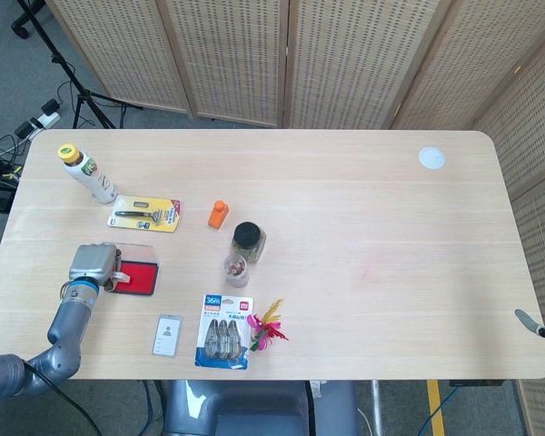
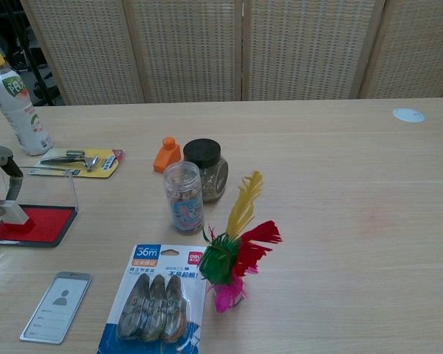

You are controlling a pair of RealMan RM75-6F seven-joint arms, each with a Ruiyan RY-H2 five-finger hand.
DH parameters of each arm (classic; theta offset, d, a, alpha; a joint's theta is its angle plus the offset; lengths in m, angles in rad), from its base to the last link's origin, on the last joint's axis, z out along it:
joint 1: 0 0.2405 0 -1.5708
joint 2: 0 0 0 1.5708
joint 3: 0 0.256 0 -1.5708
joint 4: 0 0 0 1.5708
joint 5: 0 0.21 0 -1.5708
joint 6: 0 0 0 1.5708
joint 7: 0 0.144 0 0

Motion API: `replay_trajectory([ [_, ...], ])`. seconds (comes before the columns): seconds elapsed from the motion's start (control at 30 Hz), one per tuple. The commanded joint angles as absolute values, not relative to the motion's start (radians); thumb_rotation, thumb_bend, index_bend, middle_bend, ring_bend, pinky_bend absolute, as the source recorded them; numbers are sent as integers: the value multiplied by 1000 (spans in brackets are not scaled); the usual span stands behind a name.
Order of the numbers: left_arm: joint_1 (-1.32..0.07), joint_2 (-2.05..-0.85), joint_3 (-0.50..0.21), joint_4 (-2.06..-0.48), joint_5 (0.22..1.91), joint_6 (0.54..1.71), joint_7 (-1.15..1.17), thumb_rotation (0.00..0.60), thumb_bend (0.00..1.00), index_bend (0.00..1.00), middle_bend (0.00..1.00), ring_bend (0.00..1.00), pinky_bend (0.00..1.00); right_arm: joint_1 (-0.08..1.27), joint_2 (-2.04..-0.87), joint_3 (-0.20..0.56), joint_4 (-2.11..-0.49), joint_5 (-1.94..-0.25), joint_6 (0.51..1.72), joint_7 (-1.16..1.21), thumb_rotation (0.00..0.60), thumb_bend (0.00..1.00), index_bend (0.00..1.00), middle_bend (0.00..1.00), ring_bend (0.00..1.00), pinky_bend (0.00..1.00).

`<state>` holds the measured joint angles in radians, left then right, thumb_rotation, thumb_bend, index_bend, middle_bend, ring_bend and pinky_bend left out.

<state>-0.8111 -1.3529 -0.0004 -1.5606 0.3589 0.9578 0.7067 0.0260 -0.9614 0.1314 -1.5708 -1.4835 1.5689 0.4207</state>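
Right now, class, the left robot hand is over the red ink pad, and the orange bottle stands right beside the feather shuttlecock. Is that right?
Not quite. The left robot hand is over the red ink pad, but the orange bottle stands near the black-lidded jar, well apart from the feather shuttlecock. The head view shows this.

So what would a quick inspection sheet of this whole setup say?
Surface: pale wooden table, one white disc near the far right corner.
Job's things: red ink pad with its clear lid raised; small white stamp resting on it.
Clutter: drink bottle, carded razor, orange cap, two jars, feather shuttlecock, correction tape pack, ID card.
Hands: left hand holds the stamp; right hand barely in view.
Cables: on the floor, far left.
Surroundings: woven screens, tripod.
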Motion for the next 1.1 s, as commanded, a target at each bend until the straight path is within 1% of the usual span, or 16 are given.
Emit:
replay_trajectory([
  [0.03,-809,-1346,-1,-1569,364,958,702,600,338,601,1000,941,904,26,-961,131,-1571,-1484,1569,420,600,0,0,0,0,0],
  [0.17,-805,-1325,-6,-1590,378,964,689,600,338,601,1000,941,903,26,-962,131,-1571,-1485,1570,419,600,0,0,0,0,0],
  [0.2,-801,-1295,-15,-1617,392,980,677,600,338,601,1000,941,903,26,-962,130,-1572,-1487,1570,417,600,0,0,0,0,0],
  [0.33,-785,-1208,-14,-1694,433,998,654,600,338,601,1000,941,904,26,-963,129,-1575,-1491,1572,410,600,0,0,0,0,0],
  [0.43,-771,-1152,-2,-1727,446,991,642,600,337,601,1000,941,903,26,-963,128,-1578,-1494,1573,406,600,0,0,0,0,0],
  [0.53,-757,-1123,14,-1735,461,968,626,600,336,601,1000,941,904,26,-963,128,-1580,-1494,1575,404,600,0,0,0,0,0],
  [0.63,-732,-1113,36,-1707,488,930,590,600,335,601,1000,941,904,26,-963,127,-1582,-1495,1574,401,600,0,0,0,0,0],
  [0.77,-701,-1131,58,-1634,520,887,545,600,335,601,1000,941,904,27,-964,126,-1586,-1497,1573,393,600,0,0,0,0,0],
  [1.1,-658,-1168,68,-1515,572,821,460,600,335,601,1000,941,903,31,-966,126,-1593,-1495,1566,377,600,0,0,0,0,0],
])
